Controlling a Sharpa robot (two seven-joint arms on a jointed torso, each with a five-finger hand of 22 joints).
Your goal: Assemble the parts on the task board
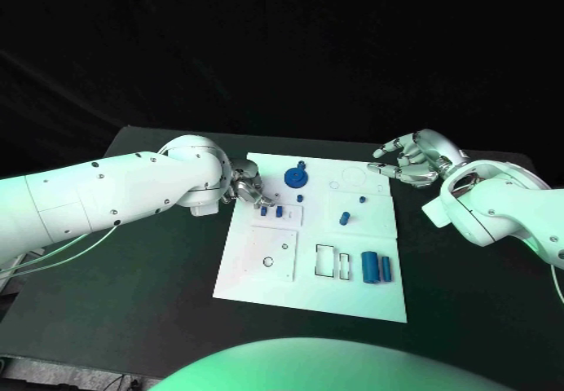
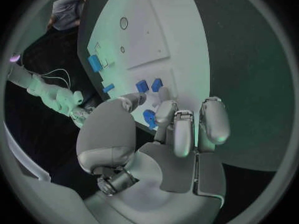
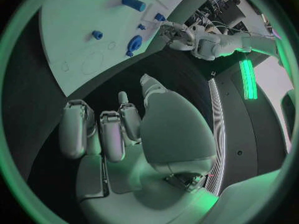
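Observation:
The white task board (image 1: 308, 277) lies in the middle of the table. On it are a round blue part (image 1: 297, 175), two small blue blocks (image 1: 271, 211), a blue peg (image 1: 345, 217) and two blue cylinders (image 1: 376, 266). My left hand (image 1: 244, 186) hovers over the board's far left edge, fingers curled down just short of the blocks (image 2: 149, 85). A blue piece (image 2: 149, 118) shows between its thumb and fingers; I cannot tell whether it is held. My right hand (image 1: 411, 159) hangs off the board's far right corner, fingers apart, holding nothing. Its wrist view shows the round part (image 3: 134, 44).
A raised white plate (image 1: 273, 251) with small holes sits on the board's left half. Two rectangular slots (image 1: 332, 262) lie beside the cylinders. Black table (image 1: 165, 285) surrounds the board on all sides.

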